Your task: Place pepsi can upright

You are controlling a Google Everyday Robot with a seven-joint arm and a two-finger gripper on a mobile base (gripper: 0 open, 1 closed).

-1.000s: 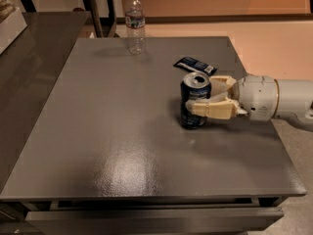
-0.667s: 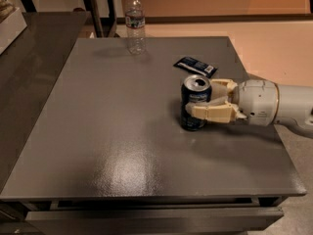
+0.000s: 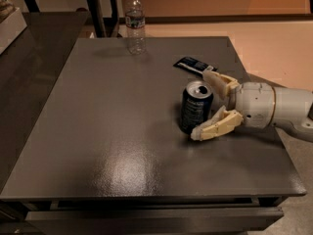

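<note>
The pepsi can (image 3: 192,110), dark blue with a silver top rim, stands upright on the grey table (image 3: 98,111), right of its middle. My gripper (image 3: 203,105) reaches in from the right at the can's height. It is open, with one cream finger (image 3: 221,81) behind the can's upper right and the other finger (image 3: 216,126) in front, by its lower right. The can stands just inside the fingertips, and the jaws are spread wider than the can.
A flat dark blue snack packet (image 3: 191,65) lies just behind the can and the gripper. A clear water bottle (image 3: 135,23) stands at the table's far edge. The table's right edge (image 3: 266,131) runs under my arm.
The fingers were shut on the can; they have now spread apart and let it go. The can stands upright in the same spot.
</note>
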